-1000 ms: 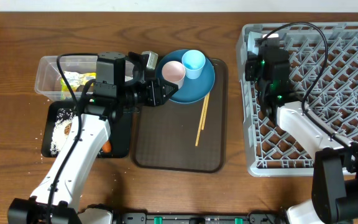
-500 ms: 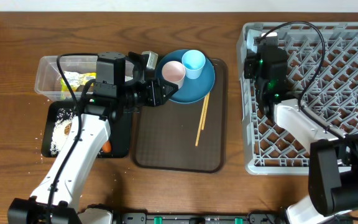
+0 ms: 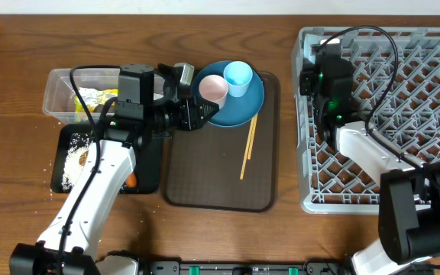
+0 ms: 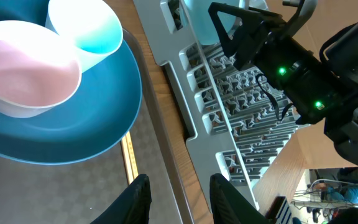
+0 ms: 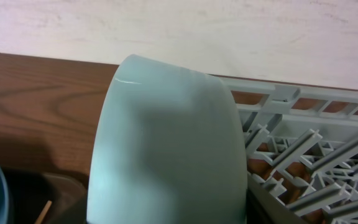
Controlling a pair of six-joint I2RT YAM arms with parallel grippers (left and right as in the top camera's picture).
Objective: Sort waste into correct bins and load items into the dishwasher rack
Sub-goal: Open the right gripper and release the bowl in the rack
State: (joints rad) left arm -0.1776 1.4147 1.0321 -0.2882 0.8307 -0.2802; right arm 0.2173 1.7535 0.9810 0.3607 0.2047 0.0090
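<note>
The blue plate (image 3: 244, 103) lies at the far end of the serving tray and carries the pink cup (image 3: 212, 89) and the light blue cup (image 3: 237, 76). My left gripper (image 3: 199, 114) hovers open at the plate's near-left rim; its fingertips (image 4: 143, 180) have nothing between them. Wooden chopsticks (image 3: 249, 145) lie in front of the plate. My right gripper (image 3: 321, 65) is over the far left corner of the dishwasher rack (image 3: 403, 114), shut on a cup (image 5: 166, 143), whose pale blue outside hides the fingers.
The dark brown serving tray (image 3: 212, 179) fills the middle. The clear tub (image 3: 59, 84) with the yellow-green wrapper (image 3: 94, 98) stands far left. The black tray (image 3: 147, 164) in front of it holds rice (image 3: 73, 159) and a carrot stick (image 3: 131, 181).
My right arm has edged slightly toward the rack's far left corner with the cup. The left arm and the things on the tray have not moved.
</note>
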